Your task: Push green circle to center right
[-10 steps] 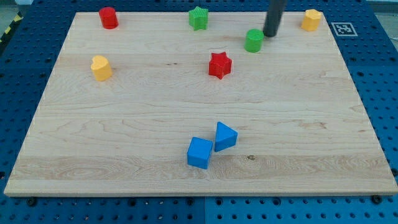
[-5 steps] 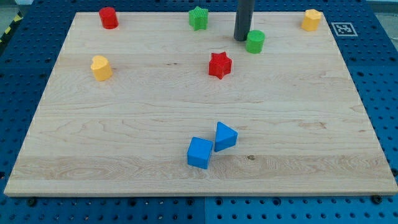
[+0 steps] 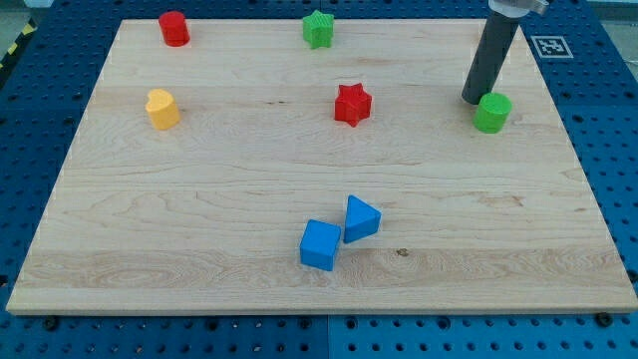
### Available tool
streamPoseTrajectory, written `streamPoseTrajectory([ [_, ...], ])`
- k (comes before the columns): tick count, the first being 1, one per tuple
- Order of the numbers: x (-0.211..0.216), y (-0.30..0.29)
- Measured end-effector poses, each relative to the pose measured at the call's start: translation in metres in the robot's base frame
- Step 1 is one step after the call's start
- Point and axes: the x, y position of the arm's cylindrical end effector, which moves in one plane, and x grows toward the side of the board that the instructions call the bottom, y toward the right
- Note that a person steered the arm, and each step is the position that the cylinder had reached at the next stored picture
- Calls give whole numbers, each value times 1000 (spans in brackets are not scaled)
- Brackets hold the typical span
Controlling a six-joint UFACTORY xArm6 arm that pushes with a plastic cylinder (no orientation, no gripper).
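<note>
The green circle (image 3: pixel 491 112) now sits near the worktop's right edge, shifted right and toward the bottom from its earlier spot near the top edge. My tip (image 3: pixel 472 101) has followed, touching the circle's upper left and hiding the yellow block at the top right corner.

1. A straight, dark charcoal rod, round in section and smooth, with a faint sheen down its side.
2. My tip (image 3: pixel 473 102) is blunt and flat-ended, same dark tone.
3. A paler grey collar caps the rod's upper end.
</note>
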Motion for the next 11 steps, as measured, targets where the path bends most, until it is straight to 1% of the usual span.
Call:
streamPoseTrajectory([
  [1, 6, -14],
  [3, 54, -16],
  [8, 47, -15],
  [11, 47, 8],
])
